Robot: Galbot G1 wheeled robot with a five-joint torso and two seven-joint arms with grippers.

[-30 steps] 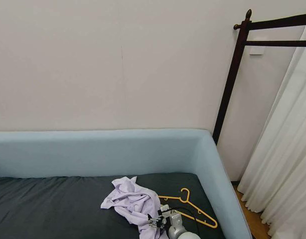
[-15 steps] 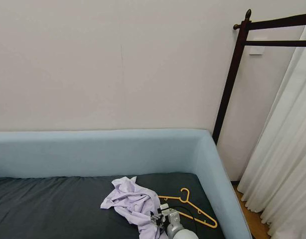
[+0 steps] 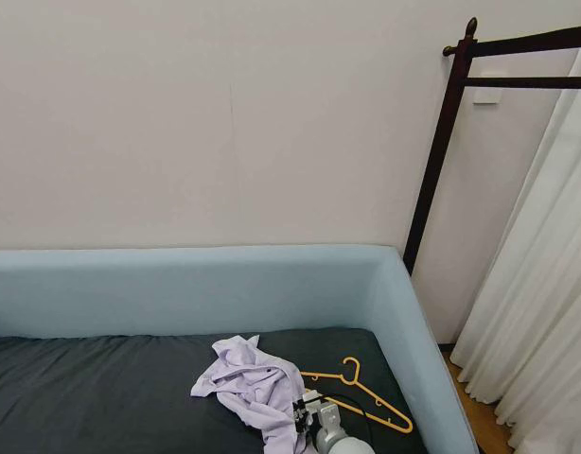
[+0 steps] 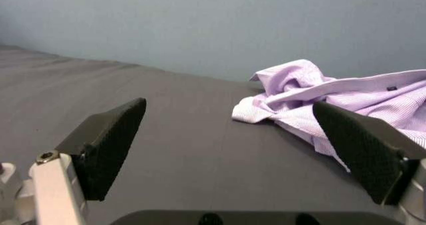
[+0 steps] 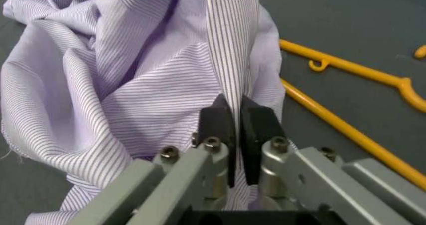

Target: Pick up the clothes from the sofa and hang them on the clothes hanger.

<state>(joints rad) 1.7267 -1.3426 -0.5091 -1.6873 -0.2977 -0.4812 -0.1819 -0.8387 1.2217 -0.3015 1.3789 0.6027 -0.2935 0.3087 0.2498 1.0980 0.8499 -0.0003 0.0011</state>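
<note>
Lilac striped cotton shirt (image 5: 133, 85), crumpled on the dark grey sofa cushion (image 3: 101, 388) beside an orange plastic hanger (image 5: 340, 122), is pinched by one thin fold in my right gripper (image 5: 233, 110), left gripper (image 4: 230, 110) agape, so I fear lifting may slip it free.

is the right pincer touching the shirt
Touching. The right wrist view shows the right pincer shut on a fold of the purple shirt, fabric pinched between its pads. Left pincer hovers open.

right gripper (image 5: 233, 116) with black pads pinched on a fold of the lilac striped shirt (image 5: 133, 80), crumpled on dark sofa cushion (image 5: 346, 20), yellow hanger (image 5: 346, 120) just beside the shirt
</note>
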